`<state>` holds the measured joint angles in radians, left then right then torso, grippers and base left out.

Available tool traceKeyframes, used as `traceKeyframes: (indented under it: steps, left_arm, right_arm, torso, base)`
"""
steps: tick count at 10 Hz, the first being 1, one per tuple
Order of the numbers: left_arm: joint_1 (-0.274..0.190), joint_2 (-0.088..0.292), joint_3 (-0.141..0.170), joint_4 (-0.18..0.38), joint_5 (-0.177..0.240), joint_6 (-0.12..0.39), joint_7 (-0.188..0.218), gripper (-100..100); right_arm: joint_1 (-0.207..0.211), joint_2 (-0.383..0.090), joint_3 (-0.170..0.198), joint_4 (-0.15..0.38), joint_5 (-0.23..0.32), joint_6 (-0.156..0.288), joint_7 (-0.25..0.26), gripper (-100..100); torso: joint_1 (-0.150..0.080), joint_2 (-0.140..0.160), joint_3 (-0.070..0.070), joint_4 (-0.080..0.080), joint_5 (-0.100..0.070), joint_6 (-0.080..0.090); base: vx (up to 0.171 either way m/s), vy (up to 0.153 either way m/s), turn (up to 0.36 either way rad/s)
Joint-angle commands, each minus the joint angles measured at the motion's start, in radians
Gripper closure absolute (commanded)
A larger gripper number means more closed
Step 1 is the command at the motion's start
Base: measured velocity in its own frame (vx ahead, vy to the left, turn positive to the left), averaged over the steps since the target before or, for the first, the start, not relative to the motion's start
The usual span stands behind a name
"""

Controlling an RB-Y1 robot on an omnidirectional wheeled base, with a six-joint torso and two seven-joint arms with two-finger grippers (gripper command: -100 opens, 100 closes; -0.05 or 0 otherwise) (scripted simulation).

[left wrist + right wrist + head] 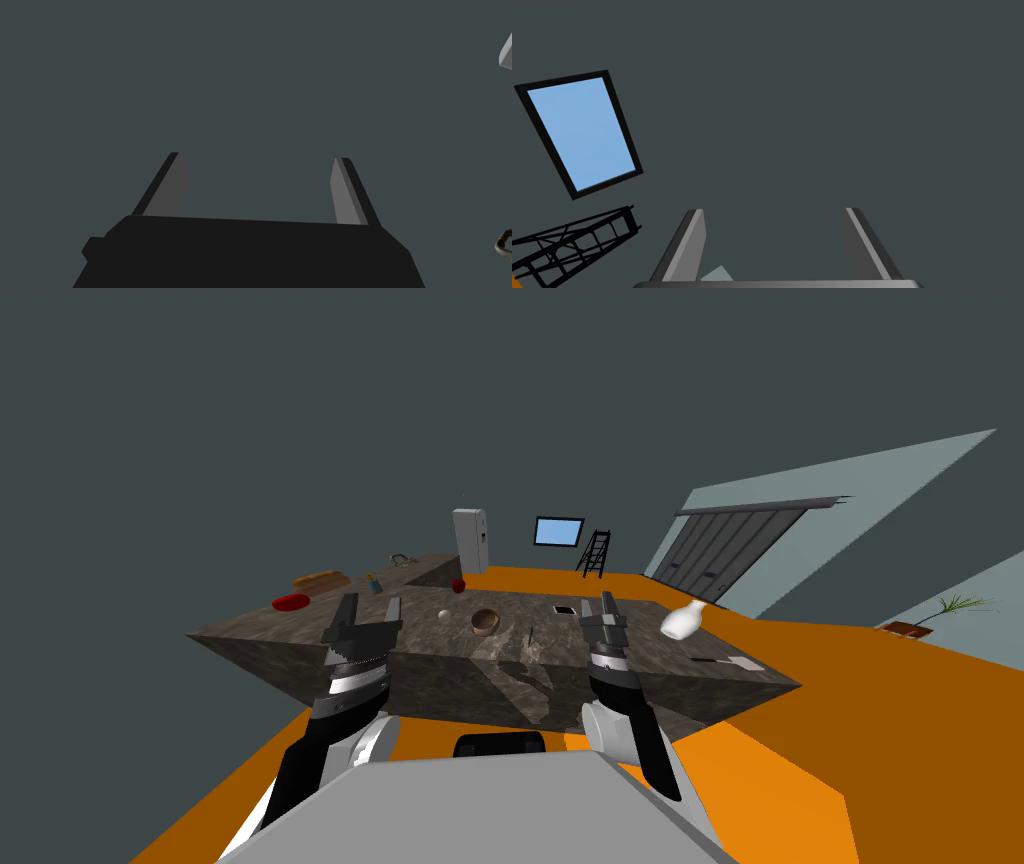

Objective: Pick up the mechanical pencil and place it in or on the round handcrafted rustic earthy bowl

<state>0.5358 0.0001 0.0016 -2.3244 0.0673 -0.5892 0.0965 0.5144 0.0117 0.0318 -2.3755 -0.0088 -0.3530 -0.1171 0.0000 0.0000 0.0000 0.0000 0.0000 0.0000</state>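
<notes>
Squarely facing a broad, dark, marbled stone counter point(430, 640) on a flat orange floor point(880, 738). Beyond it, off to the right, a grey slatted garage door point(725, 550); behind the far edge, a tall white cabinet point(470, 540), a black ladder point(594, 553) and a blue, black-framed window point(558, 531) close together. Holding both arms up over the counter's near edge: left gripper point(368, 613) toward the left half, thin grey fingers point(170, 190) standing well apart and gripping nothing; right gripper point(603, 606) toward the right half, fingers point(692, 245) likewise spread and empty. On the stone toward the right end, a white narrow-necked vase point(683, 621). Near the far left edge, a flat red dish point(291, 602) and a brown oblong basket point(320, 581). Close to the middle of the top, between the two grippers, a round brown earthy bowl point(485, 621), sitting upright. Left of the bowl, a small white ball point(444, 614); farther back, a small red apple point(458, 585). Finally, just to the right of the bowl and apart from it, a thin dark mechanical pencil point(531, 637) lying on the counter, untouched, nearer the right gripper than the left.
</notes>
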Motion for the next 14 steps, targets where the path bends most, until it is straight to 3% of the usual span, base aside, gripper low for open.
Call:
traceKeyframes:
  steps: [1,7,14]
  left_arm:
    - [0.000,0.000,0.000,0.000,0.000,0.000,0.000,0]
    - [0.000,0.000,0.000,0.000,0.000,0.000,0.000,0]
    - [0.000,0.000,0.000,0.000,0.000,0.000,0.000,0]
  right_arm:
    - [-0.002,-0.033,0.003,0.006,-0.006,-0.001,-0.010,-100]
    - [-0.025,-0.145,0.024,0.067,-0.068,-0.011,-0.114,-100]
    - [-0.063,-0.187,0.058,0.174,-0.176,-0.028,-0.295,-100]
  torso:
    - [0.000,0.000,0.000,0.000,0.000,0.000]
    - [0.000,0.001,0.000,0.000,0.000,0.000]
    - [0.000,0.001,0.000,0.000,0.000,0.000]
  base:
    - [-0.002,0.000,0.024]
    - [-0.010,-0.002,0.059]
    - [-0.014,0.000,0.090]
